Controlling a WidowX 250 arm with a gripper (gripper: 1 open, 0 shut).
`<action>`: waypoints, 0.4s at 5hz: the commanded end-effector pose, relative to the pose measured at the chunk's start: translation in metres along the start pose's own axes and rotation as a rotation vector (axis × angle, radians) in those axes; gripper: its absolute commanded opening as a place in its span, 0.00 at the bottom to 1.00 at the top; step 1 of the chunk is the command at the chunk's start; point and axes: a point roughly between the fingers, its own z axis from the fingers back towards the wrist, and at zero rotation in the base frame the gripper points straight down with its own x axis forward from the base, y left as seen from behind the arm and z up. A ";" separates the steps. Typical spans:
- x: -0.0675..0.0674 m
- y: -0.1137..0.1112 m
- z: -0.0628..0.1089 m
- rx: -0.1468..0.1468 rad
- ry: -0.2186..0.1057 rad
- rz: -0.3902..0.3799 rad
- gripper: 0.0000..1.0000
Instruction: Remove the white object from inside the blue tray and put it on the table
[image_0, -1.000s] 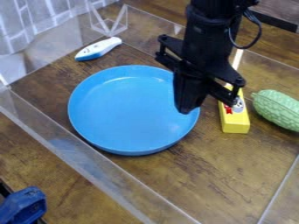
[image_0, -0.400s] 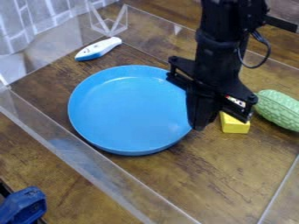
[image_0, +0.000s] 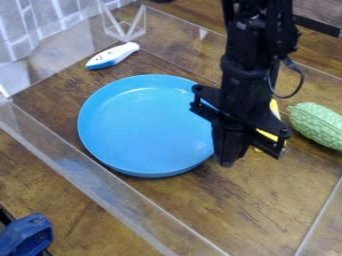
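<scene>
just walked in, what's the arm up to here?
The arm points straight down with its gripper shut and holding nothing, at the right rim of the blue tray. The tray is empty. The white object already lies on the table, beyond the tray near the far left wall. A yellow box sits mostly hidden behind the arm, with a green object to its right.

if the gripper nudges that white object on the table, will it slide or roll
The white object looks like hard, glossy plastic, so it probably slides easily on the table. Its long, slightly curved shape suggests it may pivot rather than roll. It seems small and light.
</scene>
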 end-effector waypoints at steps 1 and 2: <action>0.002 -0.006 0.003 -0.031 -0.034 -0.017 0.00; 0.002 -0.007 -0.003 -0.046 -0.034 -0.021 1.00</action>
